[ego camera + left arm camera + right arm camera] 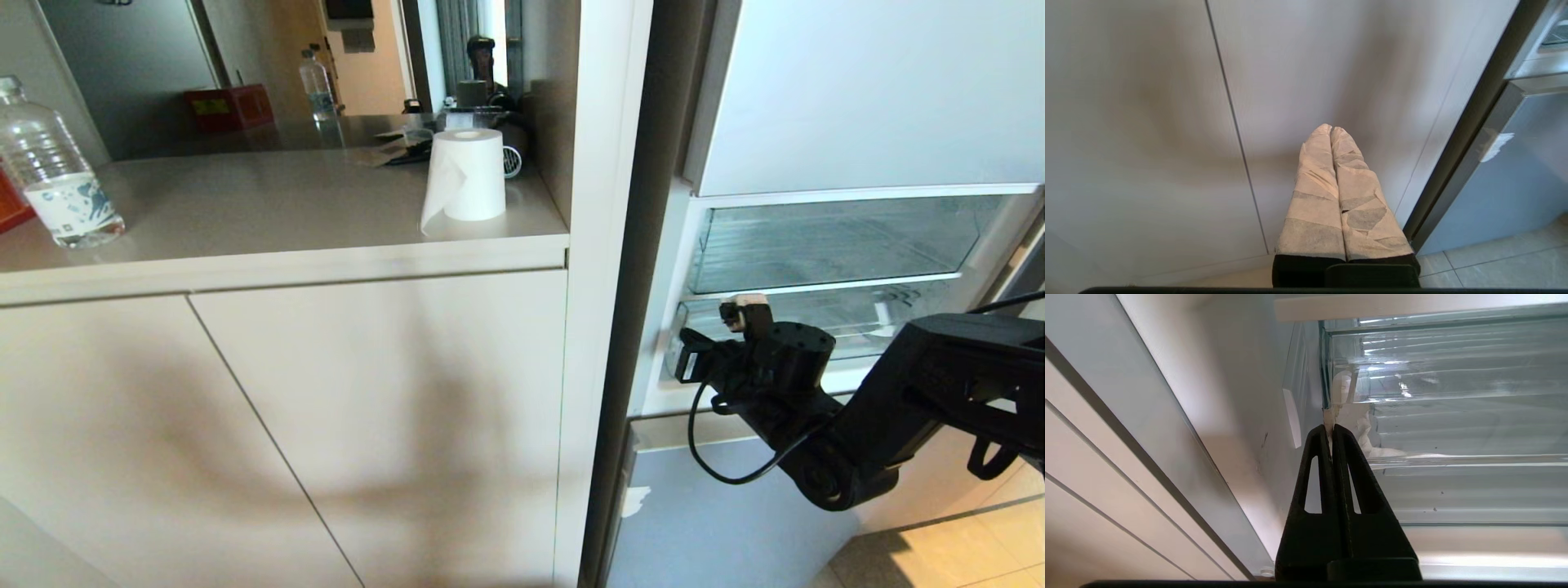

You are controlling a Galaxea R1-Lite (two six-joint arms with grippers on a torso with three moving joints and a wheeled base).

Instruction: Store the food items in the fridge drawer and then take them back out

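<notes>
The right gripper [1331,426] is sitting pinched fully together at the left end of the fridge drawer [816,322], its tips pressing against the drawer's stepped front lip near a white scrap [1359,424]; whether anything is caught between them I cannot tell. The left gripper [1331,128] is hanging parked by the cabinet door [1147,122], its taped fingers [1314,192] lying closed on nothing. Outward, the drawer is resting in the lower slot of the fridge [865,98], under a taller clear drawer [833,241]. I judge it light, stiff and slippery, likely to rack if pulled from one corner; the lip's middle is looking like the better hold. No food items are showing.
</notes>
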